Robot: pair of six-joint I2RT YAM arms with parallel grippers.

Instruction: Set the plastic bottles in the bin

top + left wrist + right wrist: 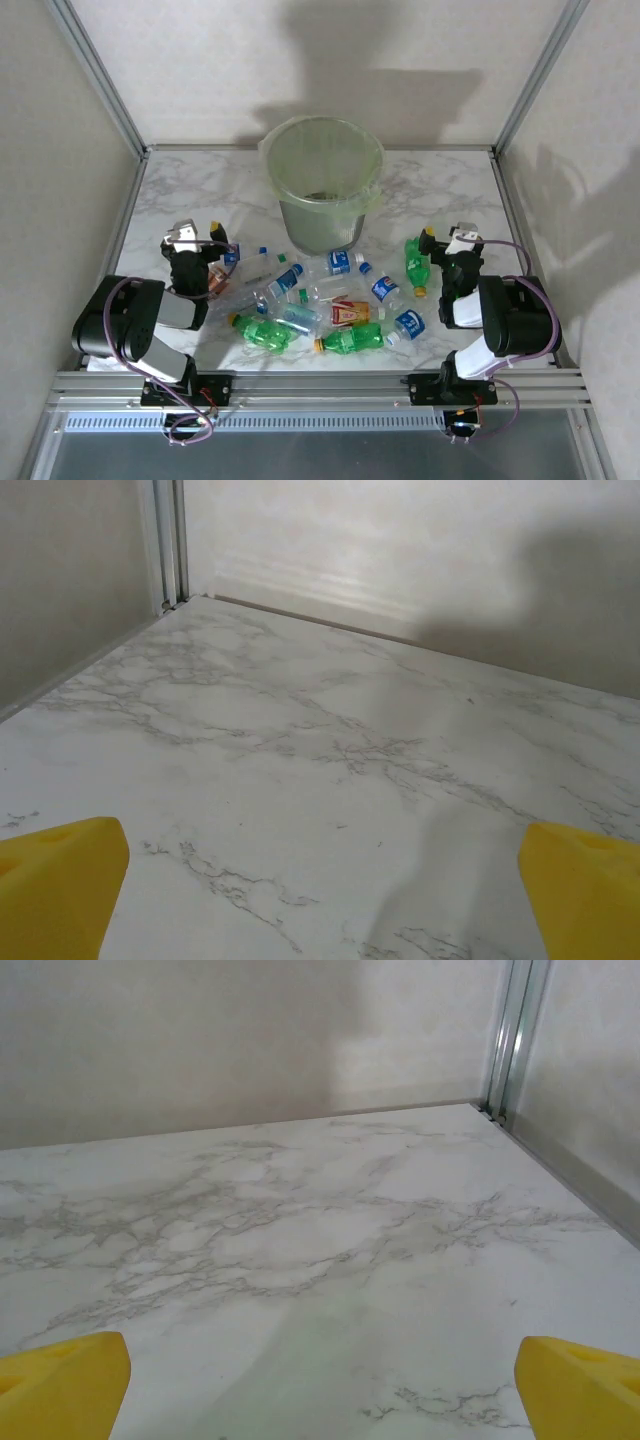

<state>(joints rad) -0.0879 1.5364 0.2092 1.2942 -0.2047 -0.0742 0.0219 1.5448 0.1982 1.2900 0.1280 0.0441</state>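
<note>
Your left gripper [320, 890] and right gripper [320, 1380] stand wide open, holding nothing. The plastic bottles [320, 300] lie between them on the desk [180, 190], just on the bin's [320, 225] near side.

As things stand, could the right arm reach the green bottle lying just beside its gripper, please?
Probably yes: the green bottle lies close beside the open right gripper, on its left, with nothing standing between them.
</note>
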